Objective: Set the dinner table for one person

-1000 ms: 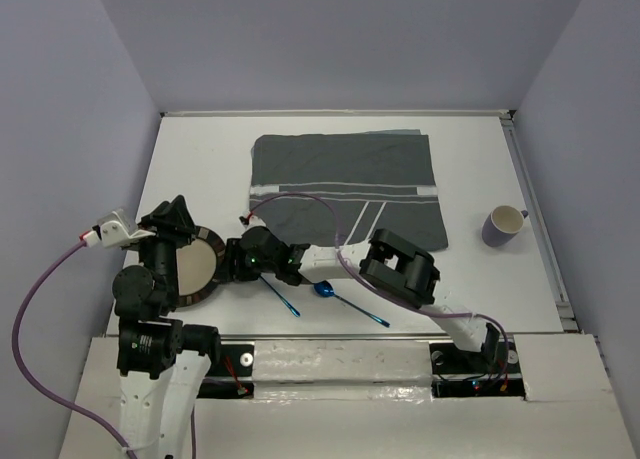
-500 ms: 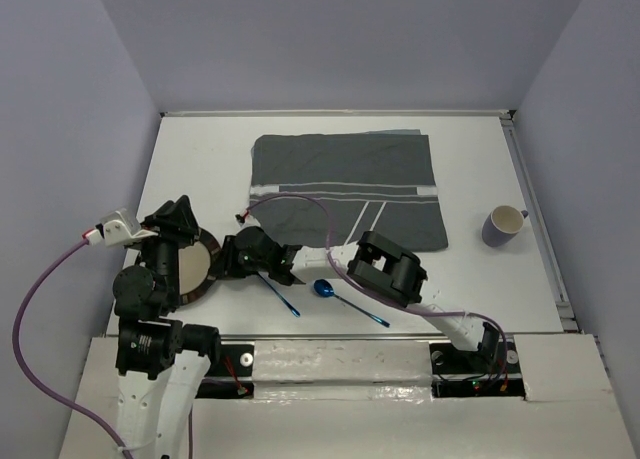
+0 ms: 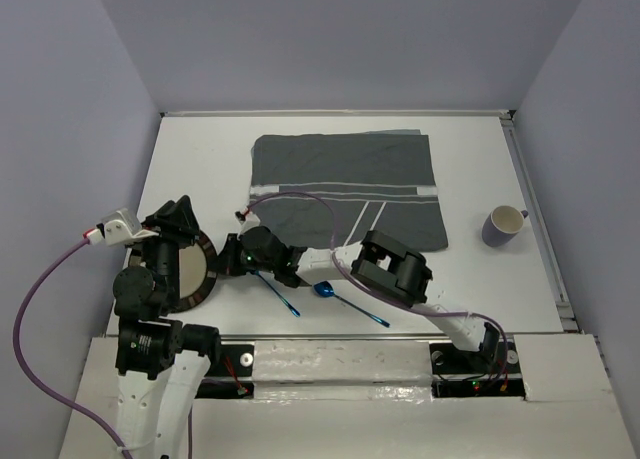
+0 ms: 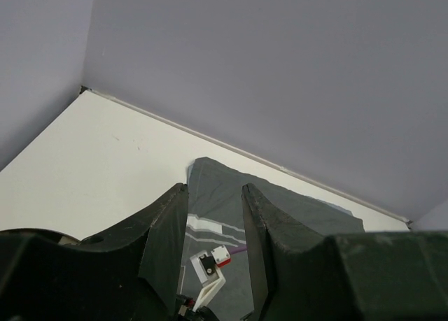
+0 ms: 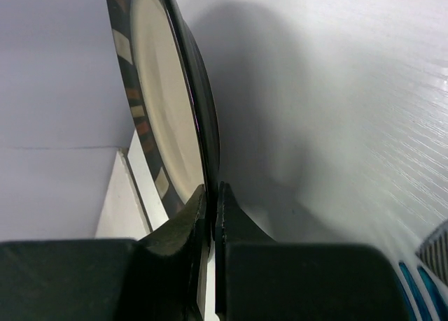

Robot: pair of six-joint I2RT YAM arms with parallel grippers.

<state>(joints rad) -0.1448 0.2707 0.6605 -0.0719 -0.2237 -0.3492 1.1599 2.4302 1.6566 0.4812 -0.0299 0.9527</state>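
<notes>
Low on the left of the top view, the plate [image 3: 195, 267] sits half under the left arm. The right gripper [image 3: 222, 259] reaches across and pinches the plate's right edge. I think it does this so it can carry the plate to the mat [image 3: 340, 179] in the middle. The left gripper [image 3: 178, 217] points up above the plate, out of the way. A blue spoon [image 3: 325, 289] waits at the bottom middle and a mug [image 3: 505, 224] stands at the right. The white table [image 3: 200, 159] fills the middle of the frame.

From the left wrist, the left gripper [image 4: 213, 216] has its fingers apart with nothing between them. The mat [image 4: 210, 177] and table [image 4: 105, 167] show beyond.

From the right wrist, the right gripper [image 5: 212, 195] is squeezed tight on the plate [image 5: 161, 111] rim. The table [image 5: 336, 125] is at the right.

A second ago the right gripper was wider and further right. Now it has moved left and closed. The left arm has hardly moved.
</notes>
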